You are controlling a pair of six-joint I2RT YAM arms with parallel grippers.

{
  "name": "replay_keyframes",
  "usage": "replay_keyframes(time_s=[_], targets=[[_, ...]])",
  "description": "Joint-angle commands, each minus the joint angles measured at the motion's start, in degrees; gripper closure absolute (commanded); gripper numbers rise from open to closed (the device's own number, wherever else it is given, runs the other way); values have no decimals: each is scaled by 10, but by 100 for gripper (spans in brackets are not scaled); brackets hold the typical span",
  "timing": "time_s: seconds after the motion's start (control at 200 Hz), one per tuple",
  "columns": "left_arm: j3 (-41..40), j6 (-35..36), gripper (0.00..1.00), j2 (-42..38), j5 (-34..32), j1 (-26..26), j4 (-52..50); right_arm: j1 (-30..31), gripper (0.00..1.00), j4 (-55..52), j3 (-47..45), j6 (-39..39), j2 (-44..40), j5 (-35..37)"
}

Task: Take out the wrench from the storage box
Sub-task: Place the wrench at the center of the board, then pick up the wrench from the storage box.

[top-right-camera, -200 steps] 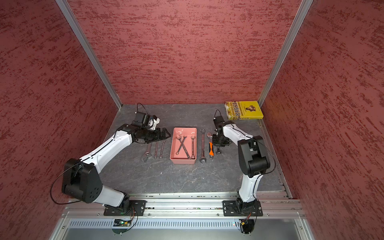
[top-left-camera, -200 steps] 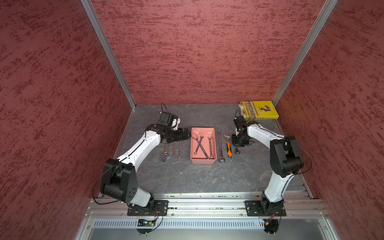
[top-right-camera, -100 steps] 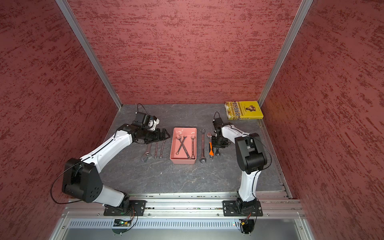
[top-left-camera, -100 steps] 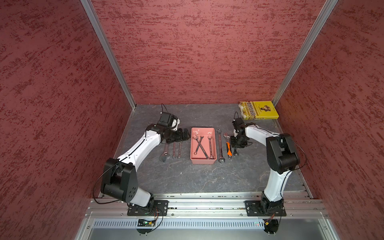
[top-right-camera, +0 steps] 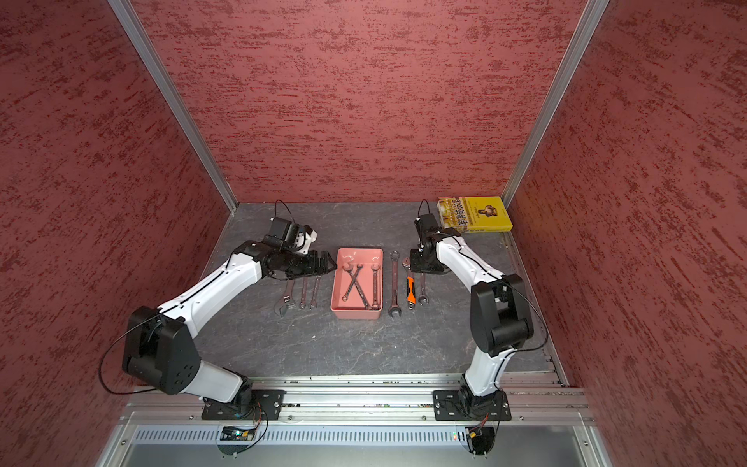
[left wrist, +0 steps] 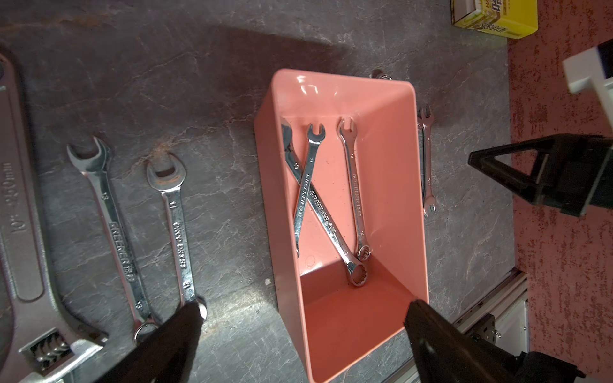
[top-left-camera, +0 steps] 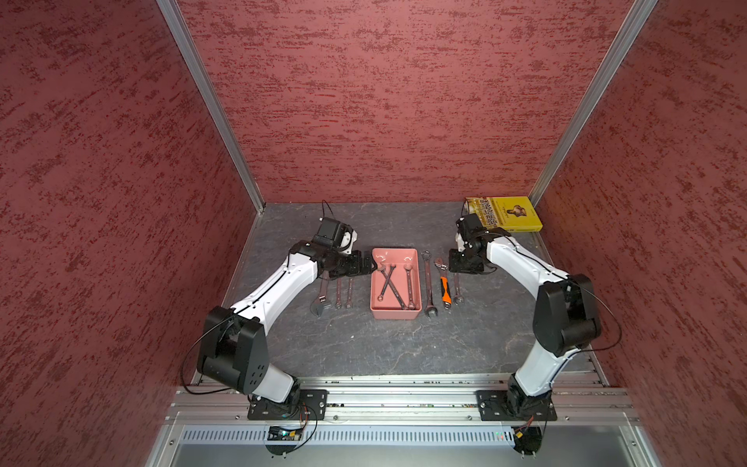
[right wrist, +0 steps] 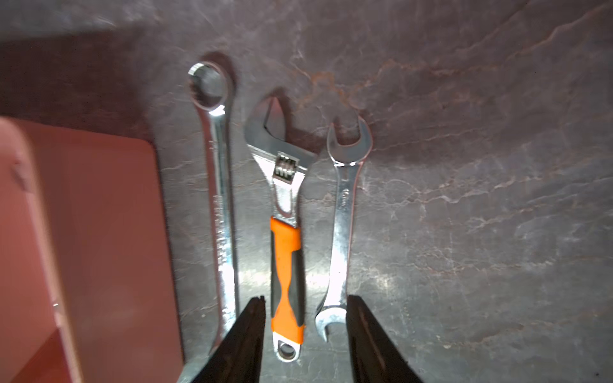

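The right gripper (right wrist: 305, 298) has spread its jaws and grips nothing; the open-end wrench (right wrist: 343, 215) lies free on the table (top-left-camera: 364, 356), right of the orange-handled wrench (right wrist: 287, 258). Three wrenches (top-left-camera: 390, 283) remain in the storage box (top-left-camera: 394, 314), two of them crossed. The left gripper (left wrist: 305, 304) hovers spread wide at its far left corner, seemingly above the rim, hiding the ends of the loose wrenches (top-left-camera: 337, 291) there.

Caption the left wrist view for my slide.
Open left gripper at the storage box: three wrenches inside, two crossed.

storage box (right wrist: 99, 232): cropped | yellow book (left wrist: 494, 16): cropped | large adjustable wrench (left wrist: 23, 232): cropped
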Motion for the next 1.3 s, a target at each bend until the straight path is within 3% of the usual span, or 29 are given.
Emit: replay_keyframes(time_s=[0.0,0.26,0.476,0.661,0.881,1.122,1.297], targets=[[22,-4,0,15,-18,-25,5,14,52,-17,12,13,-28,-29],[81,-6,2,80,-51,-85,9,56,39,47,-5,82,-93,-116],[147,19,12,170,-92,-129,-8,66,32,119,-51,150,-134,-171],[167,23,35,237,-128,-140,-17,66,28,108,-70,146,-152,-154],[186,39,42,279,-201,-145,-29,66,25,92,-67,135,-151,-137],[202,50,55,319,-209,-145,-33,65,22,84,-70,129,-152,-121],[195,53,59,335,-215,-142,-26,64,20,82,-71,128,-152,-112]])
